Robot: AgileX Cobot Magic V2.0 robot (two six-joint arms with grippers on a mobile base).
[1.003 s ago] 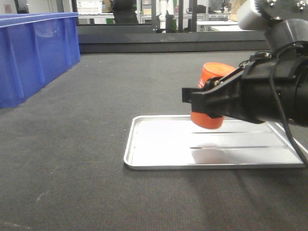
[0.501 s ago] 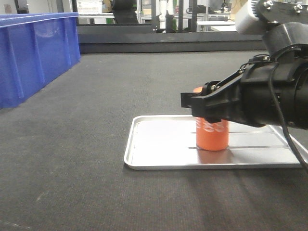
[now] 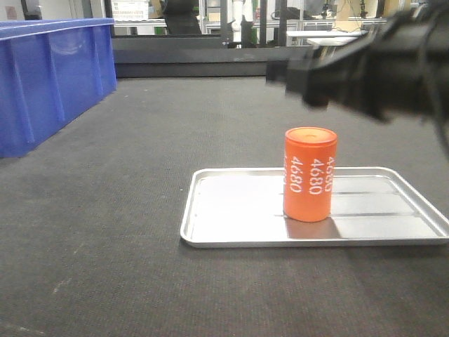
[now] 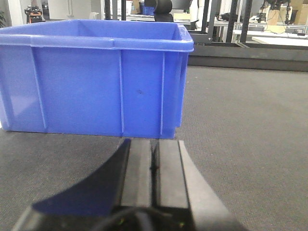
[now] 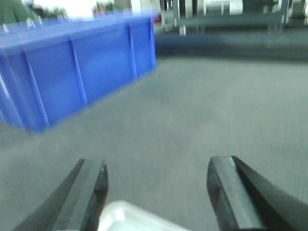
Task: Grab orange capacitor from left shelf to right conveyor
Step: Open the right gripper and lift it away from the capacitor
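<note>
The orange capacitor, marked "4680" in white, stands upright on a shallow silver tray that lies on the dark textured conveyor belt. My right gripper hovers blurred above and behind the capacitor, apart from it. In the right wrist view the right gripper is open, with only belt and a tray corner between its fingers. My left gripper is shut with nothing in it, low over the belt and facing a blue bin. The left shelf is out of view.
A large blue plastic bin stands on the belt at the far left; the same blue bin fills the left wrist view. Beyond the belt's far edge runs a dark frame, with racks and tables behind it.
The right gripper set the capacitor upright on the tray, let go of it and rose up and away. The capacitor now stands free.
</note>
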